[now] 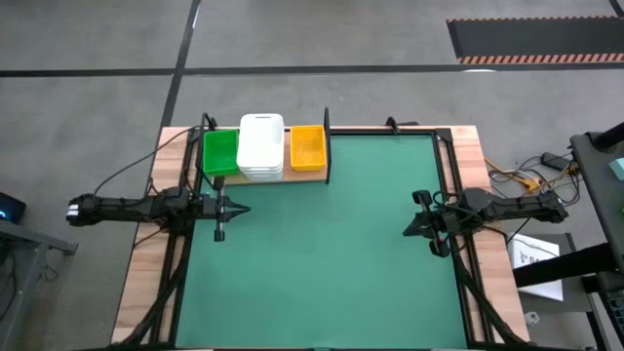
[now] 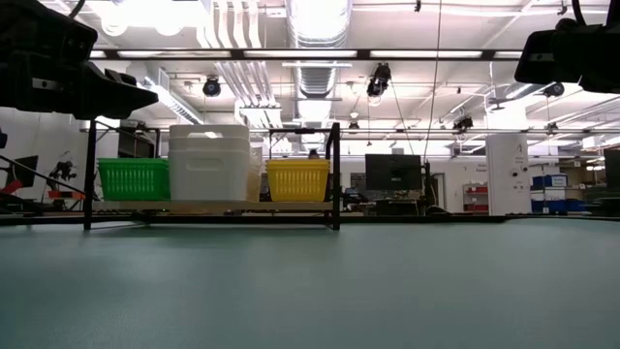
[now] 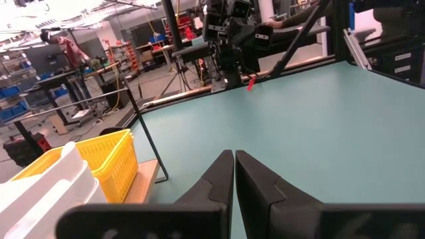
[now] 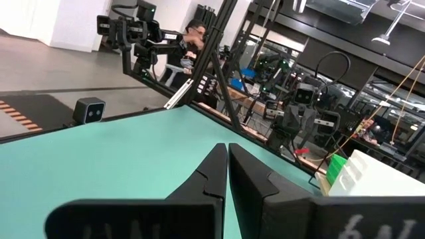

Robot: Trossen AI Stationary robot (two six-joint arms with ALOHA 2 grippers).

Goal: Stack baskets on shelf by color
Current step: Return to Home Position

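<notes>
"Baskets: where did they stand?"

"All on the shelf, sorted by color. The green stack, the white stack and the yellow stack stood side by side, with white in the middle and tallest. The green end lay near the left fingers, just beyond them and off to one side. The whole shelf was well apart from the right fingers, across the green mat. No basket showed on the bench away from the shelf."

"And the fingers themselves?"

"Both pairs were clenched, pad against pad, grasping nothing. Each hung above its own side of the mat, pointing inward toward the other."

"Which step was in hand?"

"The observer judged the stacking finished, and took the step in hand to be the return to the home pose."

"What did the next move call for?"

"Little, on that reading. Each arm needed only to fold to rest with its fingers empty. The left arm would need to keep clear of the shelf's black post and the green stack close by, since a brush there could shift a stack."
</notes>
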